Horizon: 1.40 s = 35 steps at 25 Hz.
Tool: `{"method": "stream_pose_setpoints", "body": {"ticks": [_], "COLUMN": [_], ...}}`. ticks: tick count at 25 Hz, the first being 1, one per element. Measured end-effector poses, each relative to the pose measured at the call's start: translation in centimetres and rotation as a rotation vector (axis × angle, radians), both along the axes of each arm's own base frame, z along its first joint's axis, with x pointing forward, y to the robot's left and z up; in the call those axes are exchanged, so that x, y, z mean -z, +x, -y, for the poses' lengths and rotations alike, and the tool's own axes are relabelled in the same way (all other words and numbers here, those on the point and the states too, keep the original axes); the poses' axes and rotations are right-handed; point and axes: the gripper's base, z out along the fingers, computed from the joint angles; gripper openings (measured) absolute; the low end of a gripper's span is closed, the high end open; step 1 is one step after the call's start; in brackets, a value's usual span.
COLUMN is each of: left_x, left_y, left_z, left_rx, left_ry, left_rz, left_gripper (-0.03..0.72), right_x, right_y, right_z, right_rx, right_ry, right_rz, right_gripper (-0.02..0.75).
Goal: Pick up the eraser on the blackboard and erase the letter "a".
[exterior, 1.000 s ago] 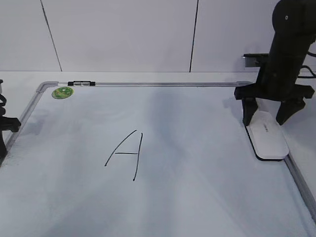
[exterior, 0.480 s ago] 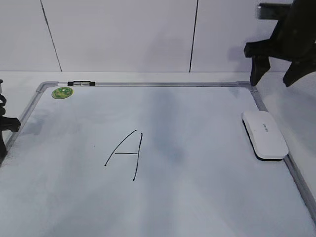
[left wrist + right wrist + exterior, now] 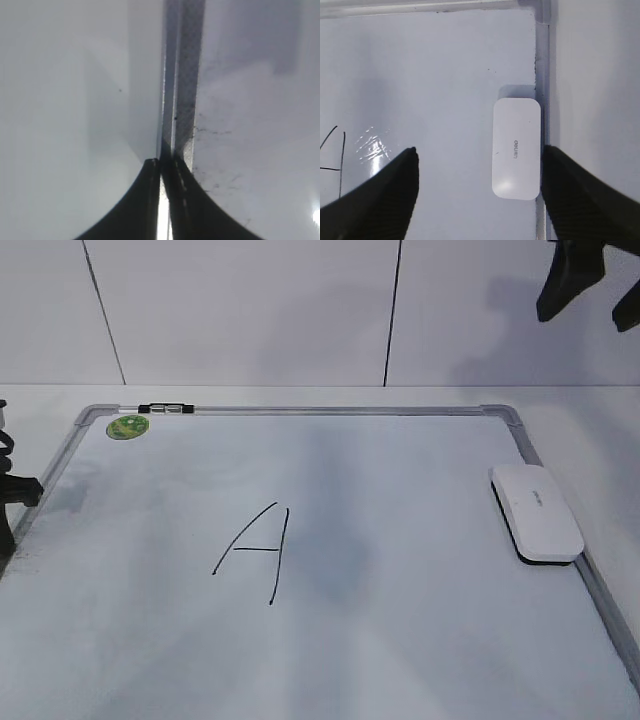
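Note:
The white eraser (image 3: 537, 510) lies flat on the blackboard (image 3: 400, 470), against its right frame; it also shows in the right wrist view (image 3: 516, 154). My right gripper (image 3: 590, 290) is open and empty, high above the board's far right corner; in its wrist view (image 3: 479, 152) the eraser sits below, just inside the right finger. My left gripper (image 3: 161, 162) is shut and empty over the board's left frame (image 3: 185, 100). Only a large capital "A" (image 3: 255, 552) shows on the board. No small "a" is visible.
A round green sticker (image 3: 127, 426) sits at the board's far left corner, with a small black and silver piece (image 3: 165, 408) on the top frame beside it. The left arm (image 3: 12, 490) is at the board's left edge. A white wall stands behind the table.
My right gripper has risen from straddling the eraser to high at the upper right, still open. The eraser stays on the board. The left arm has not moved.

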Motion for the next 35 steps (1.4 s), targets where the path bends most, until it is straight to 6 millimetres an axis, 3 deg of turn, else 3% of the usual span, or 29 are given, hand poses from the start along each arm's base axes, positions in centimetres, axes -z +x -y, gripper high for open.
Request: {"method": "stream_pose_setpoints", "body": {"ticks": [8,30,33,35], "left_x": [0.0,0.0,0.0,0.0], "left_y": [0.2,0.5,0.5,0.5], "left_z": [0.0,0.0,0.0,0.0], "left_rx": [-0.002,-0.004,-0.004,-0.013], "left_ry": [0.001,0.003,0.003,0.002], "left_rz": [0.022,0.057,0.056,0.056], "left_gripper": [0.014,0.018,0.055,0.12], "right_x": [-2.2,-2.9,-2.9,-2.9], "right_y": [-1.8,-2.5,-2.5,-2.5], "right_z": [-0.3,-0.7,-0.7,-0.7], "right_rx": [-0.02,-0.055,-0.056,-0.057], "right_ry": [0.065,0.107,0.106,0.107], "right_rz": [0.049,0.063,0.063,0.063], "right_gripper": [0.581,0.58,0.58,0.58]}}
